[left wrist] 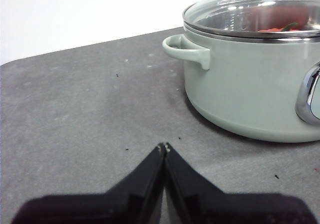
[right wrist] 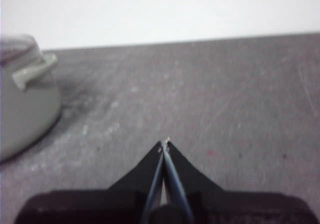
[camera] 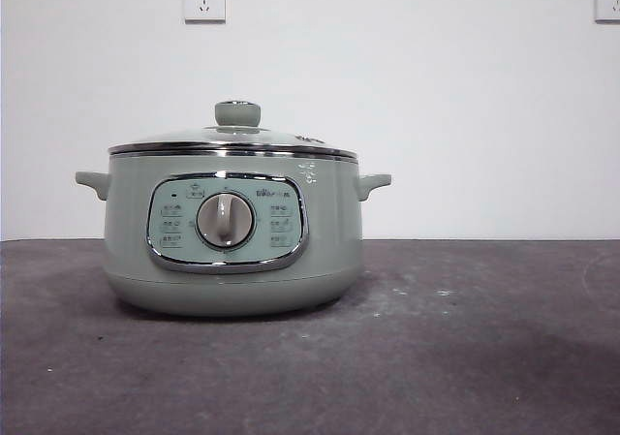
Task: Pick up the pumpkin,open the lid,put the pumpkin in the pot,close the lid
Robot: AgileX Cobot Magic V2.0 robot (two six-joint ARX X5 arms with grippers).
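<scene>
Status: the pumpkin (left wrist: 280,28) sits inside the pot (camera: 232,232), visible in the left wrist view only as an orange-red mass with a green stem behind the glass. The lid (camera: 232,142) rests level on the pot's chrome rim, its sage-green knob (camera: 237,113) upright and centred. On this evidence the task appears complete, or all but so.

Left end effector (left wrist: 164,146): clenched, jaws tip to tip, grasping nothing. It hangs low over the bench (left wrist: 75,114), apart from the pot. The pot lies ahead of it and off to one side, its near side handle (left wrist: 187,49) the closest part.

Right end effector (right wrist: 165,143): clenched likewise and empty. The pot shows only at the edge of its view, blurred, with the other side handle (right wrist: 35,68) turned toward it. It is judged the farther of the two, though the margin is not certain.

Neither arm appears in the front view. Any further move would turn on the knob, which stands above both end effectors; the pot, being round, offers no long axis.

Surface: dark grey, matte, scuffed, with pale flecks. Room: plain white wall behind, with two wall sockets (camera: 204,0) high up.
</scene>
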